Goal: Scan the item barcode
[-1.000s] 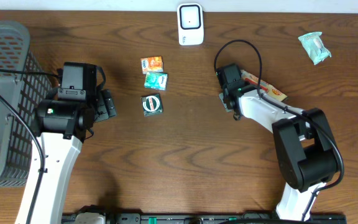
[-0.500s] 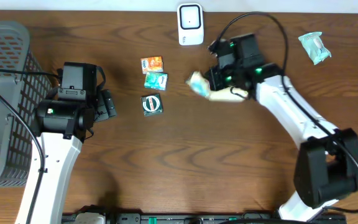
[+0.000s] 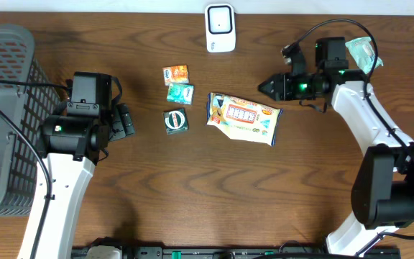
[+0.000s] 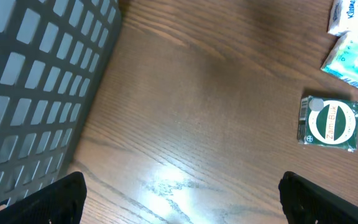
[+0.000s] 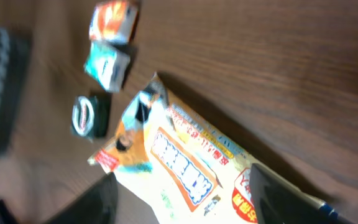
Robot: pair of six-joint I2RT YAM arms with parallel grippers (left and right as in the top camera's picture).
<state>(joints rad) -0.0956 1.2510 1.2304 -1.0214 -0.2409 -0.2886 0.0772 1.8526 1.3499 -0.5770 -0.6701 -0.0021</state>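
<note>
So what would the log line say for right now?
right end effector: open, near snack packet | snack packet: flat on table, unheld | left end effector: open, empty | scanner: apart from packet

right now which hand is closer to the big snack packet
Right. The right hand hangs just off the far right corner of the snack packet, not touching it; the left hand is far to its left, beyond the small green box.

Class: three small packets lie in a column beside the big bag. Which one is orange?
In the overhead view, the top packet, nearest the scanner. The middle packet is teal; the bottom packet is dark green with a round logo.
</note>
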